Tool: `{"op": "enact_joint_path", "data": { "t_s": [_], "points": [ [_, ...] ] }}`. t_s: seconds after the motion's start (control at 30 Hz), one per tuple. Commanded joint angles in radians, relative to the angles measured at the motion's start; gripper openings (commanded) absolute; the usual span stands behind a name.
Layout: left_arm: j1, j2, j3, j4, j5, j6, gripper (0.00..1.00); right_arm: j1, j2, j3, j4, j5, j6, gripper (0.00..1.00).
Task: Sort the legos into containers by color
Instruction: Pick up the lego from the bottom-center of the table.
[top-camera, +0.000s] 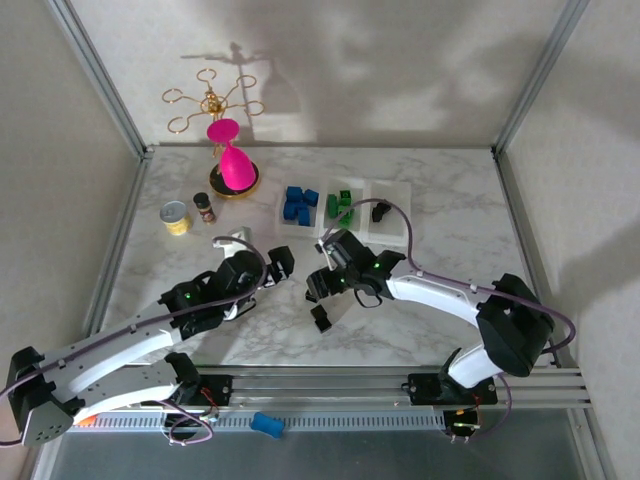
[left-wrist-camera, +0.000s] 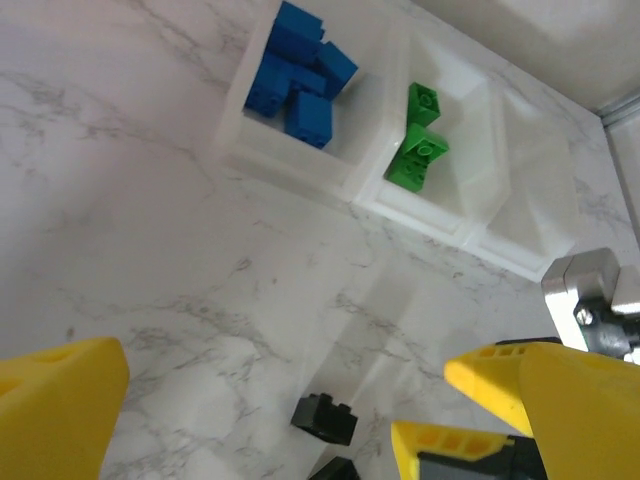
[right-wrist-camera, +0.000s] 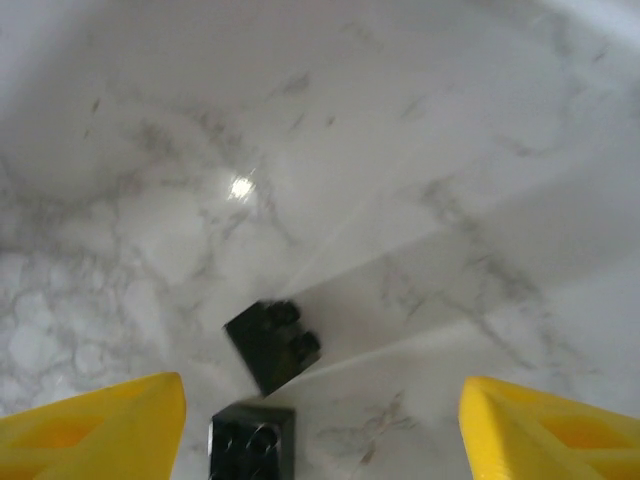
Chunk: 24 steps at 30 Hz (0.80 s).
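The clear three-compartment tray (top-camera: 396, 190) stands at the back middle of the table. Blue legos (top-camera: 299, 205) fill its left compartment, green legos (top-camera: 340, 207) lie in the middle one, and a black one (top-camera: 381, 211) is in the right one. The left wrist view shows the tray (left-wrist-camera: 300, 170), the blue legos (left-wrist-camera: 298, 75) and the green legos (left-wrist-camera: 420, 140). Two black legos (top-camera: 321, 318) lie on the marble in front. My right gripper (right-wrist-camera: 322, 390) hovers open above them, one brick (right-wrist-camera: 272, 345) beside the other (right-wrist-camera: 252, 440). My left gripper (left-wrist-camera: 288, 375) is open nearby.
A pink goblet (top-camera: 232, 165) stands before a gold wire rack (top-camera: 210, 100) at the back left. A yellow tin (top-camera: 176, 217) and a small brown bottle (top-camera: 204, 207) stand beside them. A lone blue block (top-camera: 266, 424) lies on the rail by the arm bases.
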Motion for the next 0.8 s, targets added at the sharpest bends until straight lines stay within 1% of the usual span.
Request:
{"op": "enact_joint_path", "data": {
  "t_s": [0.0, 0.07, 0.17, 0.27, 0.47, 0.77],
  "points": [
    [-0.003, -0.036, -0.023, -0.075, -0.047, -0.053, 1.0, 0.04, 0.039, -0.005, 0.025, -0.026, -0.025, 0.72],
    [-0.003, -0.055, -0.033, -0.085, -0.053, -0.06, 1.0, 0.063, 0.069, 0.001, 0.035, -0.002, -0.025, 0.72],
    [-0.003, -0.076, -0.047, -0.089, -0.065, -0.066, 0.99, 0.077, 0.119, 0.013, 0.058, 0.001, -0.03, 0.7],
    [-0.002, -0.083, -0.051, -0.099, -0.073, -0.07, 1.0, 0.085, 0.173, 0.035, 0.052, 0.031, -0.037, 0.68],
    [0.001, -0.08, -0.052, -0.104, -0.08, -0.069, 1.0, 0.085, 0.228, 0.059, 0.064, 0.043, -0.056, 0.62],
    [0.007, -0.067, -0.048, -0.096, -0.078, -0.059, 1.0, 0.084, 0.272, 0.086, 0.069, 0.048, -0.066, 0.47]
  ]
}}
